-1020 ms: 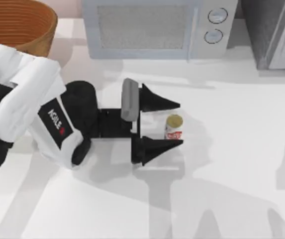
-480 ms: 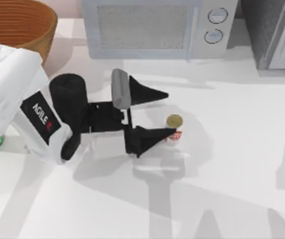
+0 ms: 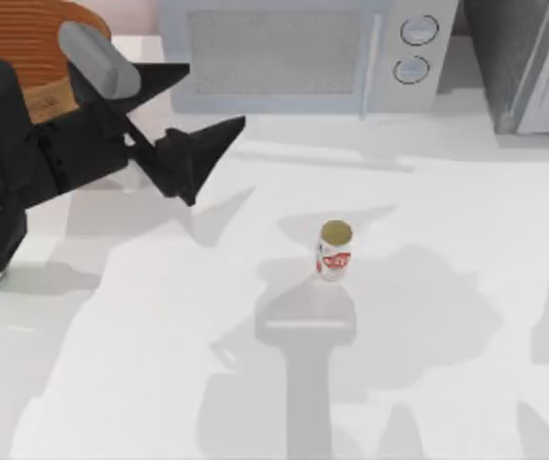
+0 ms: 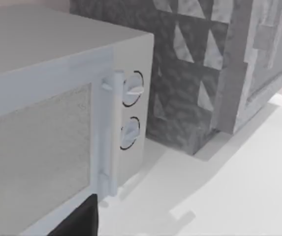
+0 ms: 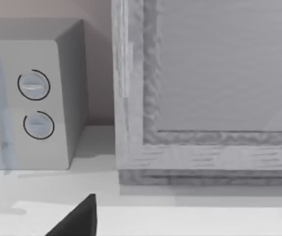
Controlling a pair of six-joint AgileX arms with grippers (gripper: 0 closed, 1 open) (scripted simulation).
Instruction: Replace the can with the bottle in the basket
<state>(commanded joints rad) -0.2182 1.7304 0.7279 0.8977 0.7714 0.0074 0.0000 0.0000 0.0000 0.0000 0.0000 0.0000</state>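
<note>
1. Top view is showing your left gripper [image 3: 193, 120] hanging at the left rear of the table, in front of the basket [image 3: 34, 43], with its jaws spread wide and nothing between them.
2. The can [image 3: 334, 251] is standing upright on the open table [image 3: 427, 383] near the middle, well apart from the gripper and outside the basket, so that half of the swap looks done.
3. The step in hand, as I judge it, is going for the bottle; keep the jaws wide while you are approaching, close on the body rather than the narrow neck, and carry it upright over the basket rim.
4. Steer wide of the can and of the microwave [image 3: 293, 53] just behind the gripper.
5. The arm is covering much of the basket, so you are not seeing whether its inside is bare.
6. I am not making out the bottle anywhere, so find it before committing.
7. Both wrist views are looking at the microwave and the grey cabinet beside it; whether your right gripper's jaws are spread or closed, I cannot tell.
</note>
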